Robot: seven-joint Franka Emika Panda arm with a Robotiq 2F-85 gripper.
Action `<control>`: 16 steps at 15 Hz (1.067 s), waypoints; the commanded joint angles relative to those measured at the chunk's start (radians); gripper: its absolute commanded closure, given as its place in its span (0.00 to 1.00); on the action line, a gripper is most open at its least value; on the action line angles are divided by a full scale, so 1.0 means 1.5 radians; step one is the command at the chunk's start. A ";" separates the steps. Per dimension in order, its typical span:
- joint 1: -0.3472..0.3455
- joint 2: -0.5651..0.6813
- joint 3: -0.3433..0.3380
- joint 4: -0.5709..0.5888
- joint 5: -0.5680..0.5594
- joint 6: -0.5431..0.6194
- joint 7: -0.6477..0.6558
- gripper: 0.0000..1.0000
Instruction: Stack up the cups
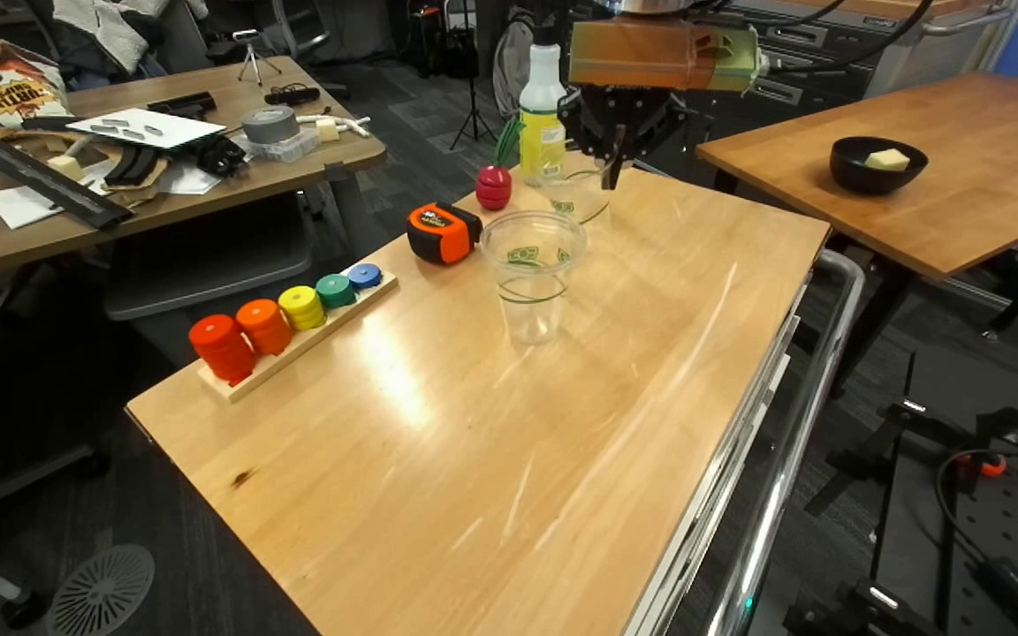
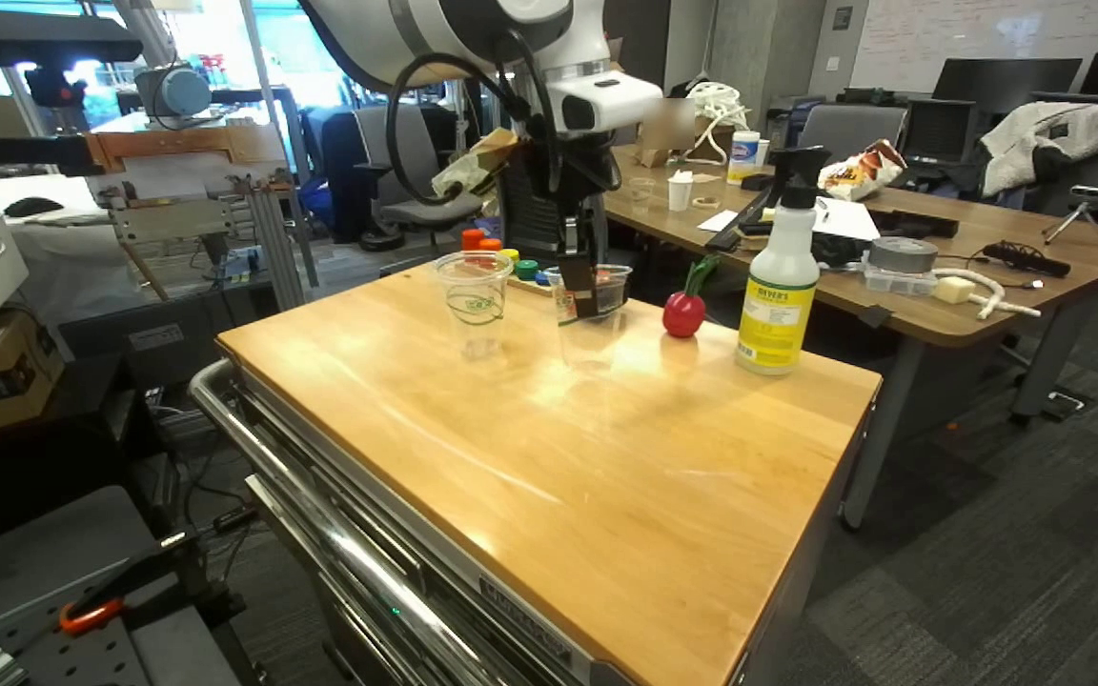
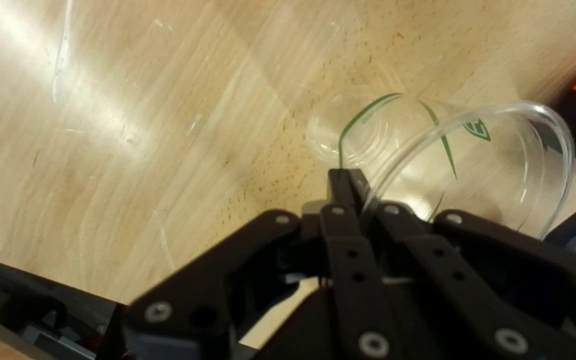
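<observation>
A clear cup with green print (image 1: 534,274) stands upright on the wooden table. It also shows in an exterior view (image 2: 476,310). My gripper (image 1: 611,177) is at a second clear cup (image 1: 578,208), farther back. In an exterior view (image 2: 587,303) and in the wrist view (image 3: 349,182), the fingers are closed together at this cup's (image 2: 597,345) rim and wall. In the wrist view the rim of the cup (image 3: 468,150) runs between the fingers. Whether its base touches the table I cannot tell. A third cup does not show separately; whether one is nested I cannot tell.
A yellow-labelled spray bottle (image 1: 543,132) and a red radish-like toy (image 1: 493,188) stand near the cups. An orange-black tape measure (image 1: 444,234) and a board of coloured discs (image 1: 301,309) lie along one edge. A metal rail (image 1: 792,459) borders the opposite edge.
</observation>
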 commanded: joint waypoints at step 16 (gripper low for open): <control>0.020 -0.252 0.054 -0.060 0.283 -0.066 -0.128 0.99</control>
